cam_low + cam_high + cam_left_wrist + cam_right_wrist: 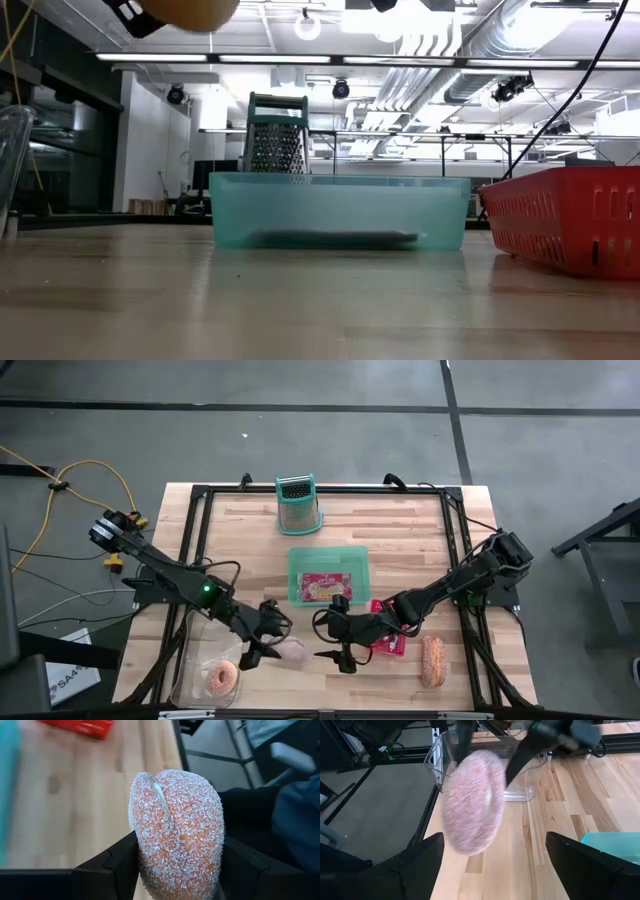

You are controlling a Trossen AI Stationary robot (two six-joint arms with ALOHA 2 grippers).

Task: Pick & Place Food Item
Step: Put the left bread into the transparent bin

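Note:
My left gripper [270, 644] is shut on a pale, sugar-coated doughnut [293, 651] above the table's near middle. The left wrist view shows the doughnut [175, 835] filling the gap between the fingers. In the low view it [185, 12] hangs high above the wood. My right gripper [335, 643] stands open just right of it, facing it, with nothing between its fingers [420, 865]. A clear container [205, 665] at the near left holds a pink doughnut [222, 678]. My left gripper pinches the doughnut between its two fingers, on two opposite sides [137, 855]. The fingers [517, 760] slant down at it from the table's left. The doughnut stands on edge below them, lifted clear of the table.
A teal bin [300, 560] with a packet in it sits mid-table, a metal grater [298, 505] behind it. A red basket [392, 645] lies under my right arm, and a long sugared pastry [432, 660] lies to its right.

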